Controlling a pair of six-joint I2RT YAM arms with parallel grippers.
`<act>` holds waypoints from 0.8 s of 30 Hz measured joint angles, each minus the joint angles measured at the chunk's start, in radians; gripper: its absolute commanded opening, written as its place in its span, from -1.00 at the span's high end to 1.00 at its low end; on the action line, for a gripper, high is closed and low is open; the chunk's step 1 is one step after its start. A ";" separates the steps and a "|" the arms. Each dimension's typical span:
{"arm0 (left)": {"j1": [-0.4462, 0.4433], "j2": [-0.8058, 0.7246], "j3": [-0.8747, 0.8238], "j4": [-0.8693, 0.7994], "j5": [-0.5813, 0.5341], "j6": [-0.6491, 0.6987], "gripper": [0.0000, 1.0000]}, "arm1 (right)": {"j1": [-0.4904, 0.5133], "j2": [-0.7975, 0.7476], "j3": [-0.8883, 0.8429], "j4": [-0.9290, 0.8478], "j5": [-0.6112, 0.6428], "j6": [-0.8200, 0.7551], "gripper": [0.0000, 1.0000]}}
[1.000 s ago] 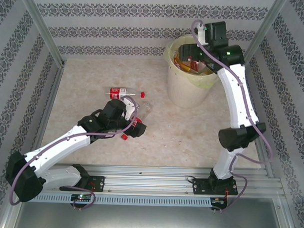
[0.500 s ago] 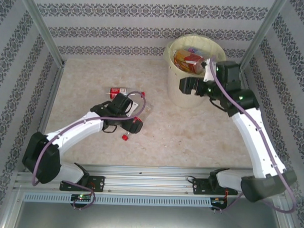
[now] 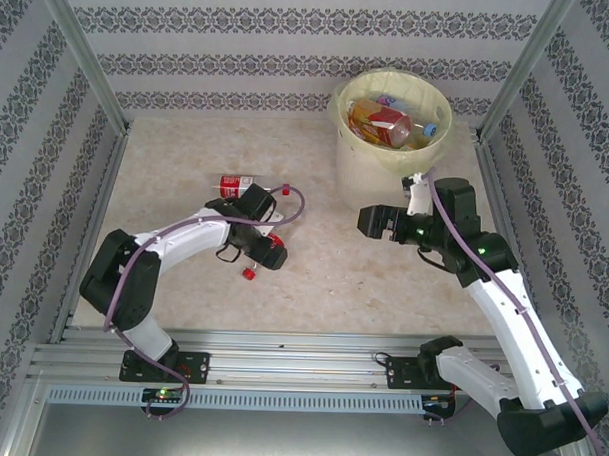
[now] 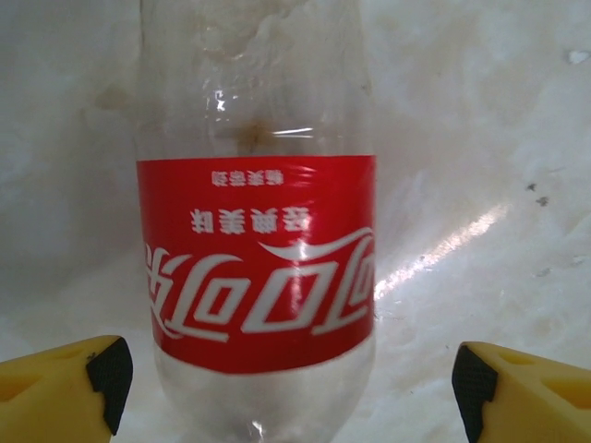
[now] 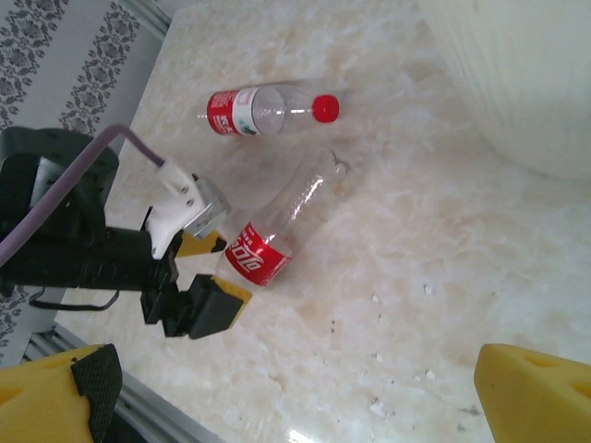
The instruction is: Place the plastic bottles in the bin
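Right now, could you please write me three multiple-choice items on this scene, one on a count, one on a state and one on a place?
1. How many bottles lie on the table outside the bin?
A. two
B. five
C. none

2. How is the right gripper?
A. shut on a bottle
B. shut, empty
C. open, empty

3. Where is the Coca-Cola bottle?
A. in the bin
B. lying on the table between the left gripper's fingers
C. in the right gripper

Answers:
1 A: the right wrist view shows the Coca-Cola bottle and a red-capped bottle on the marble.
2 C: its yellow fingers stand wide apart with nothing between them.
3 B: the left wrist view shows a finger on each side of it, with a gap to the label on both sides.
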 measured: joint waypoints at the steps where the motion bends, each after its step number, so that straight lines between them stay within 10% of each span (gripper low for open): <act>1: 0.000 0.016 0.007 -0.003 -0.005 0.000 -0.74 | 0.000 -0.012 -0.016 0.001 -0.004 0.006 -0.96; 12: 0.000 0.103 0.044 -0.002 -0.007 -0.015 -0.26 | 0.000 -0.062 -0.110 0.047 -0.009 0.069 -0.96; 24: 0.000 -0.126 -0.024 0.153 0.225 -0.119 -0.18 | 0.008 -0.040 -0.256 0.256 -0.036 0.285 -0.89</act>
